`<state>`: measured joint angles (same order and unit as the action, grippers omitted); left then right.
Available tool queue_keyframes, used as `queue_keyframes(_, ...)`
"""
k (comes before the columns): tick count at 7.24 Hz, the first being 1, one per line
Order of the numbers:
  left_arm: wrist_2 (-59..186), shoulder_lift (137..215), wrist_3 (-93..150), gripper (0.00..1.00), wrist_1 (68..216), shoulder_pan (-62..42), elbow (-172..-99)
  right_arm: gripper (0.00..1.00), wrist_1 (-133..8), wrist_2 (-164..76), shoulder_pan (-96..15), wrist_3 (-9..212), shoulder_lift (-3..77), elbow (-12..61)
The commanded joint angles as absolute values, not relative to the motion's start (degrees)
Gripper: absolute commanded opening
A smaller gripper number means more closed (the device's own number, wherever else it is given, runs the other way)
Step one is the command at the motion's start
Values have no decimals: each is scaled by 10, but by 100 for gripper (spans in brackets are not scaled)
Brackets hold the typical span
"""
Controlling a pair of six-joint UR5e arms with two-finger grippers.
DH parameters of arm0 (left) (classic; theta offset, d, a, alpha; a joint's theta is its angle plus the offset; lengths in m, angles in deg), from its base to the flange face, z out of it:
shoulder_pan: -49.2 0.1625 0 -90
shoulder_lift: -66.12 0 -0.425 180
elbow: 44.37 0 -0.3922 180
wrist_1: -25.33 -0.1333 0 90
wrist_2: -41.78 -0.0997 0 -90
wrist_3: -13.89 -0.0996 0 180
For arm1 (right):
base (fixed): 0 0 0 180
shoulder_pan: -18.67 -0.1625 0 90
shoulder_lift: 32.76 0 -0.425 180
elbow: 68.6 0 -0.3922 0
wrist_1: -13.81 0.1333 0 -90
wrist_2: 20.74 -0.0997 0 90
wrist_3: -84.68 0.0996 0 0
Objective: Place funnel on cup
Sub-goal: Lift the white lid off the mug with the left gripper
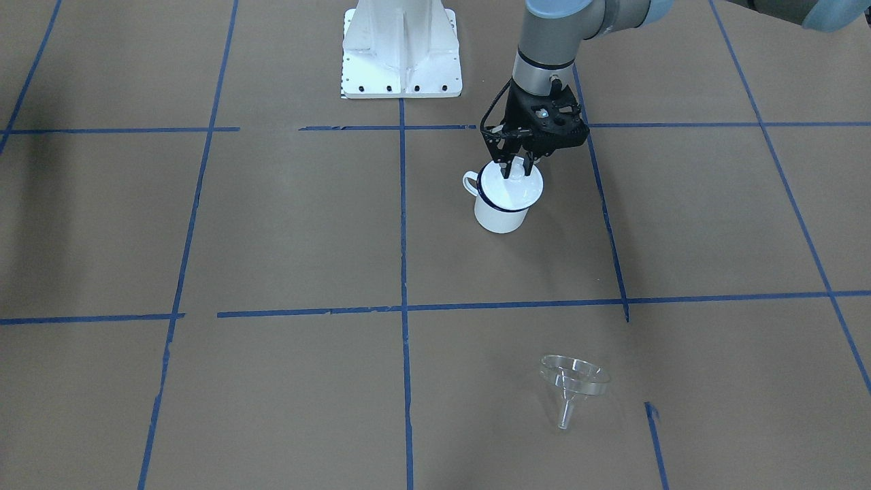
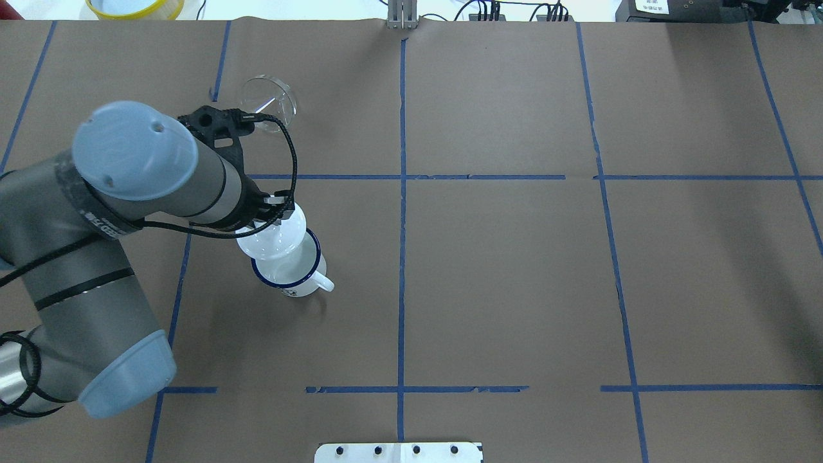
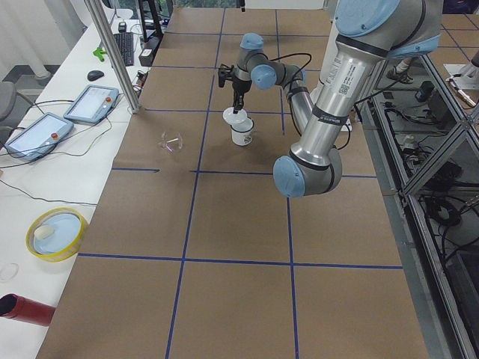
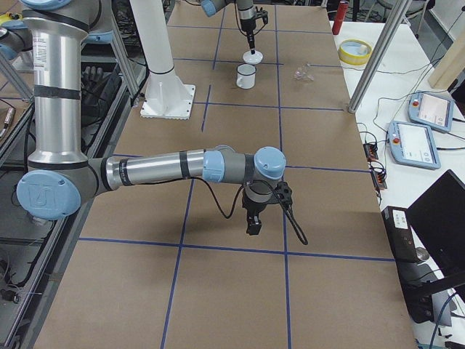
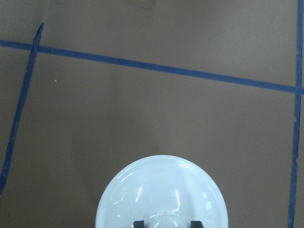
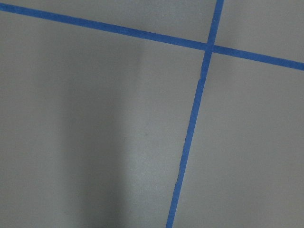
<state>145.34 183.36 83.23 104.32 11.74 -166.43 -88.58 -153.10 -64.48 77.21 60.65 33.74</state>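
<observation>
The cup (image 1: pixel 502 212), a white enamel mug with a dark blue rim, stands upright on the brown table; it also shows in the overhead view (image 2: pixel 297 278). My left gripper (image 1: pixel 515 168) is shut on the knob of a round white lid (image 2: pixel 273 241) and holds it just above the cup, a little off its rim. In the left wrist view the lid (image 5: pixel 161 190) fills the bottom, with fingertips (image 5: pixel 138 223) either side of the knob. The clear funnel (image 1: pixel 573 378) lies on its side, apart from the cup, also seen overhead (image 2: pixel 269 103). My right gripper (image 4: pixel 253 227) hangs over bare table far away; I cannot tell its state.
The robot's white base plate (image 1: pixel 401 54) is bolted at the table's near edge. A yellow bowl (image 3: pixel 56 233) and a red cylinder (image 3: pixel 26 309) lie on the side bench beyond the table. Blue tape lines cross the brown paper.
</observation>
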Motion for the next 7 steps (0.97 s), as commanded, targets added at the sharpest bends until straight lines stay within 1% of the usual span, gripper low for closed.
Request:
queue_keyframes(1,1471,1759,732,0,1045,77,-1737,100,-886,-1531,-645,772,607,338)
queue_keyframes(2,1472,1689,724,0,1123,77,-1736,100,-886,-1531,-645,772,607,337)
queue_keyframes(3,1471,1624,734,0,1230,78,-1722,100,-886,-1531,-645,772,607,337)
queue_keyframes(4,1470,1601,764,0,1281,87,-1693,100,-886,-1531,-645,772,607,337)
queue_keyframes(6,1464,1616,792,0,1328,117,-1609,100,-886,-1531,-645,772,607,337)
queue_keyframes(7,1451,1617,802,0,1353,131,-1587,100,-886,-1531,-645,772,607,337)
